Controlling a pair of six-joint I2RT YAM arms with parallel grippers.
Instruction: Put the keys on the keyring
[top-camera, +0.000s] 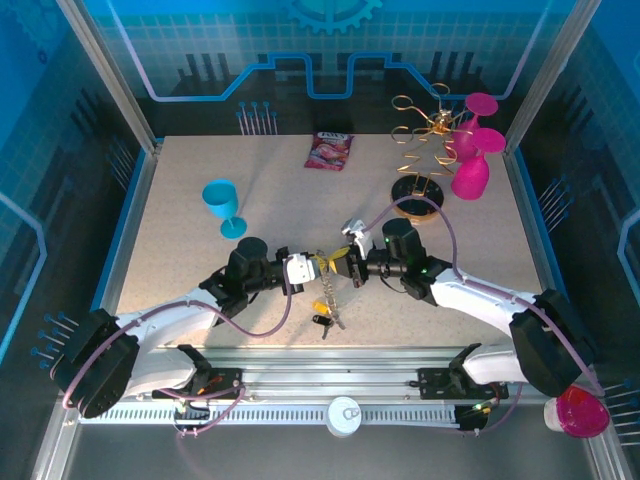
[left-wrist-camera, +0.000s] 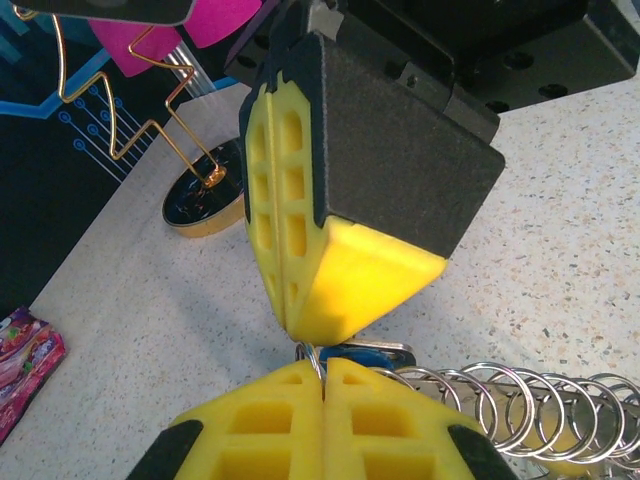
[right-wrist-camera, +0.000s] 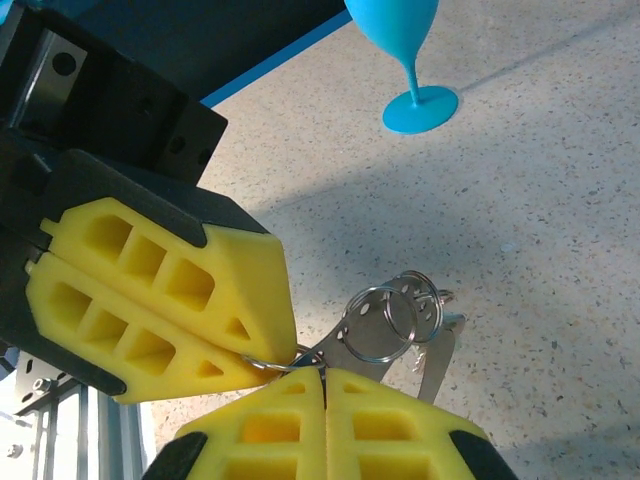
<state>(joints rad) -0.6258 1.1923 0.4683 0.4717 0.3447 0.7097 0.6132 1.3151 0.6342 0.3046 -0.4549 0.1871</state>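
My left gripper (top-camera: 325, 265) and right gripper (top-camera: 345, 265) meet tip to tip above the middle of the table. Both are shut on the same small silver ring (left-wrist-camera: 311, 358) of the keyring (left-wrist-camera: 500, 400), which looks like a chain of silvery rings. In the left wrist view my left gripper (left-wrist-camera: 323, 375) pinches the ring from below and the right gripper (left-wrist-camera: 290, 322) from above. In the right wrist view my right gripper (right-wrist-camera: 323, 385) holds it beside the left gripper (right-wrist-camera: 262, 352). The keys (top-camera: 325, 312) dangle below, with yellow and black heads. A blue key head (left-wrist-camera: 365, 355) and metal blades (right-wrist-camera: 440, 350) hang by the rings (right-wrist-camera: 390, 320).
A blue goblet (top-camera: 222, 205) stands on the left of the table. The gold wire rack (top-camera: 425, 140) and two pink goblets (top-camera: 470, 160) stand at the back right. A candy packet (top-camera: 330, 150) lies at the back centre. A pink cup (top-camera: 580, 412) sits off the table's near right corner.
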